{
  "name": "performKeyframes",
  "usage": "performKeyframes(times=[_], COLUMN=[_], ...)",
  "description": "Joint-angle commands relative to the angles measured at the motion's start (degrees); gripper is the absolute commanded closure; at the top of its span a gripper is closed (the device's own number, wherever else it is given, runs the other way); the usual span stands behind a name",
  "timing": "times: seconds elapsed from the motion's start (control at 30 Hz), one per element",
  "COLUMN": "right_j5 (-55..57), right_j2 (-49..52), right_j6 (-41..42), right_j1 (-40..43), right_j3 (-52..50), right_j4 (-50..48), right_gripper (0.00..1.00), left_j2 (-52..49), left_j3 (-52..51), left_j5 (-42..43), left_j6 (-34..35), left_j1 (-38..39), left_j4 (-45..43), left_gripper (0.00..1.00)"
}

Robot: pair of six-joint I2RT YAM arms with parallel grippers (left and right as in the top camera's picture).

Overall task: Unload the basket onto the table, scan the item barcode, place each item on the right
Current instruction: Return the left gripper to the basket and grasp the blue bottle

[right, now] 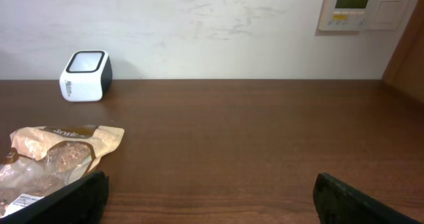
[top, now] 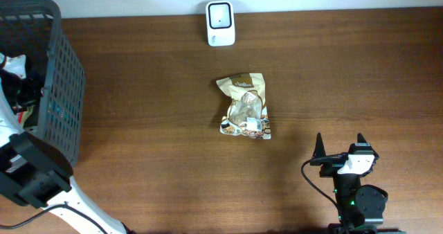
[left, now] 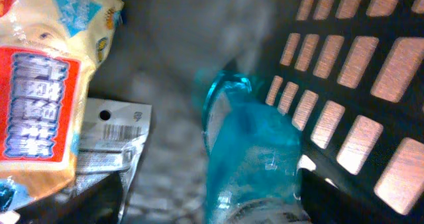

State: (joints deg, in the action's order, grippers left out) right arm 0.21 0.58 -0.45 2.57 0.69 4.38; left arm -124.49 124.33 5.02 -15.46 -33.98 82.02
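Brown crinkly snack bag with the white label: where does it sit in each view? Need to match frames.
Overhead: brown crinkly snack bag lies flat near the table's centre.
Right wrist: lower left, cut off by the picture's edge.
Left wrist: not in it; that camera looks into the black mesh basket.
Shared landmark: small white box scanner, beyond the bag by the wall, in overhead and right wrist.

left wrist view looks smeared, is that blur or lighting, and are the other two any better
Left wrist: both, dim inside the basket, with the blue item too close and soft. Overhead: even light, snack bag crisp. Right wrist: sharp, mild sheen on the table.
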Motion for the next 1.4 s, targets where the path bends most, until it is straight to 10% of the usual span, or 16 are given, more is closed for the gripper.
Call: performKeyframes(times=[0.0, 1.37], right_j5=[0.5, 0.5], right_j2=[-0.4, -0.4], right_j6=[-0.2, -0.2], right_j1=[-0.3, -0.3], right_j3=[-0.4, -0.4], right_j4=[0.3, 0.3], right_gripper=[0.02, 0.02], left_j2=[1.1, 3.1], left_j3=[-0.8, 5.5], left_j5=[1.0, 1.4], left_j6=[-1.4, 2.4], left_j1=[0.0, 0.0], left_j4=[0.3, -0.2], left_gripper=[0.35, 0.80])
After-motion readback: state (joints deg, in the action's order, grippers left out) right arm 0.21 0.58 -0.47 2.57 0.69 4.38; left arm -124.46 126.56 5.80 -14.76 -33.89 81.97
